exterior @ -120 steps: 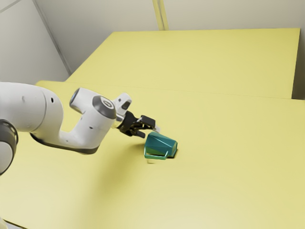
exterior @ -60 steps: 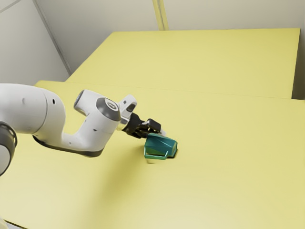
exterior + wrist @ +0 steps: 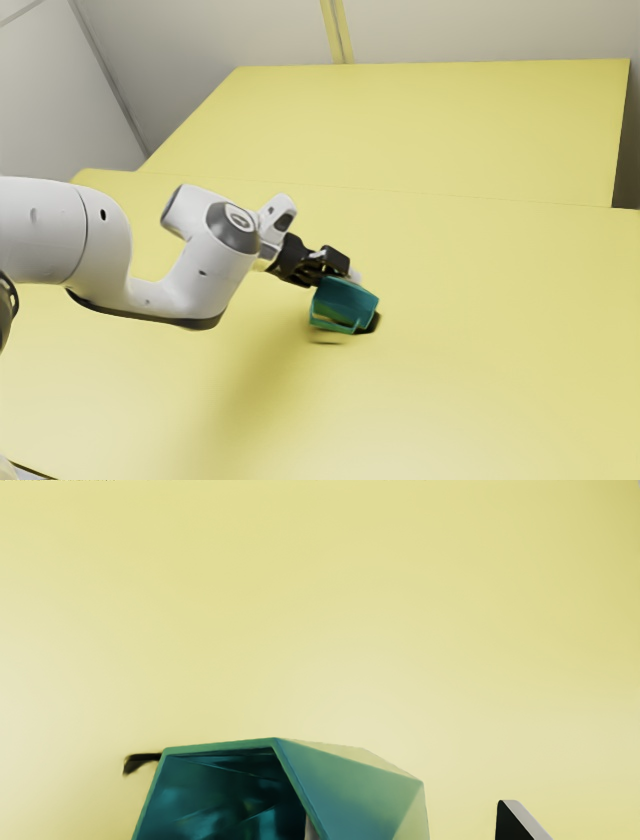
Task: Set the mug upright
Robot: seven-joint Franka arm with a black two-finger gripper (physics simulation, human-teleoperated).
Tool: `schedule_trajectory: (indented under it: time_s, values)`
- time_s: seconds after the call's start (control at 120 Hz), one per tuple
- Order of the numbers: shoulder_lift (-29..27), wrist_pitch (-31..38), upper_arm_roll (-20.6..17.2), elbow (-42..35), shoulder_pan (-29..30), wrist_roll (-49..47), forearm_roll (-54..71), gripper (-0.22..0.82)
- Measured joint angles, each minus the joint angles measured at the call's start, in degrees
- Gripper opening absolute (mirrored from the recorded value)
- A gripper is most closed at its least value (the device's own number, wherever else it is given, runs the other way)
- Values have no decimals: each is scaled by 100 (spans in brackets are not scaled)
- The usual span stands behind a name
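Observation:
The gripper point(image 3: 338, 273) is at the upper side of the teal mug point(image 3: 346, 300) in the exterior view, low over the table. The faceted mug is tipped over, its handle on the side nearer the exterior camera. In the wrist view the gripper point(image 3: 407, 830) stands open across one wall of the mug point(image 3: 360, 790): a sliver of one finger shows inside the mouth, and the other finger point(image 3: 515, 825) is outside, with a gap to the wall. The mug's base is hidden in the wrist view.
A yellow table point(image 3: 480, 370) lies under the arm and mug. Behind it is another yellow surface point(image 3: 420, 130), with a pale wall point(image 3: 480, 25) beyond. The white arm comes in from the exterior view's left.
The gripper has moved toward the exterior view's right, up to the mug. Since the last half second the mug has shifted slightly that way and turned, showing a dark shadow by its far end.

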Motion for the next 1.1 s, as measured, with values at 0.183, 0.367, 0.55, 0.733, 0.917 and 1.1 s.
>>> schedule_trajectory:
  time_s: [0.183, 0.367, 0.55, 0.733, 0.917, 1.1]
  values:
    - [104, 24, -9, 289, -159, -108, 0, 25]
    - [203, 34, -9, 503, -248, -238, 0, 4]
    - [271, 21, -8, 514, -295, -380, 7, -9]
    - [213, 2, -2, 512, -295, -498, 53, -13]
    - [71, -27, 12, 455, -295, -581, 105, -14]
    - [-138, -138, 142, 339, -298, -657, 591, -15]
